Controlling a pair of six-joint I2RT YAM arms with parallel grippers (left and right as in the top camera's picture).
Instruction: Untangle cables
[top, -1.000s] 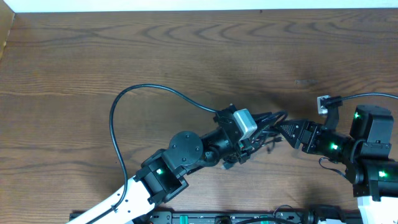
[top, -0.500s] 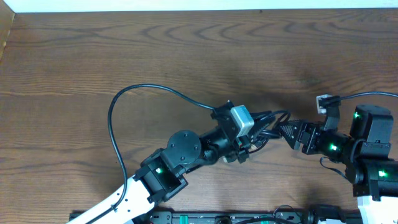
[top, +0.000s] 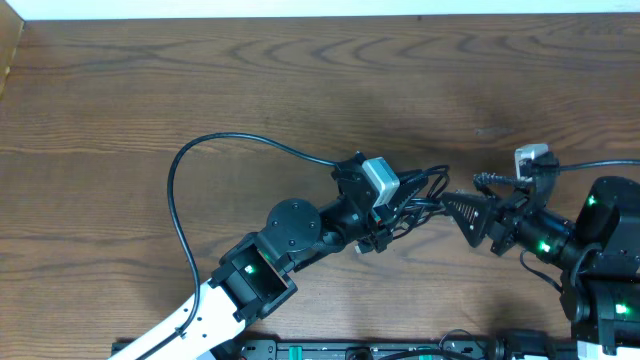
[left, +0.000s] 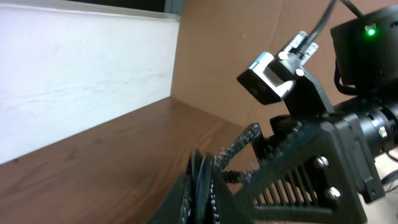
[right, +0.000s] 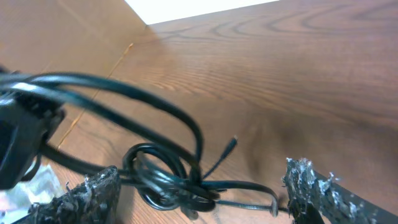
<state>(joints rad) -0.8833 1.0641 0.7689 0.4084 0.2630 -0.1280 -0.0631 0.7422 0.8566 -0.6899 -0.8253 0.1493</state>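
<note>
The cables (top: 428, 187) are a small bunch of thin black cords held high above the table's middle, between my two grippers. My left gripper (top: 405, 203) is shut on them; in the left wrist view the cords (left: 200, 177) run up between its closed fingers (left: 202, 196). My right gripper (top: 450, 203) faces it from the right. In the right wrist view its fingers are open (right: 202, 196), and the knotted loops (right: 177, 180) lie between them, with a thin plug end sticking up (right: 231, 144).
The left arm's thick black cable (top: 178, 185) arcs over the table at the left. The right arm's camera and body (left: 273, 74) fill the left wrist view's right side. A white wall (left: 74, 62) bounds the table's far edge.
The left gripper has moved only slightly with the cords. The right arm's body has pulled back to the right while its gripper stays at the bunch.
</note>
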